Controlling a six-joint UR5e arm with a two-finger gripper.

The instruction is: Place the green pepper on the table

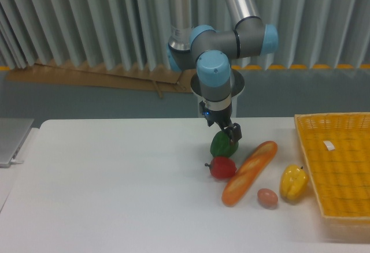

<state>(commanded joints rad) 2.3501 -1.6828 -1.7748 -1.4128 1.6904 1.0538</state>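
Nearly complete: glossy dark-green bell pepper [222, 145] resting on flat white tabletop [115, 189], at 12 o'clock of red pepper [222, 167]; two-finger gripper [228, 131] well above it, open and not holding it.

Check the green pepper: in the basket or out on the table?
Out. The green pepper sits on the white table left of the basket, just behind the red pepper, with the tool well above it.
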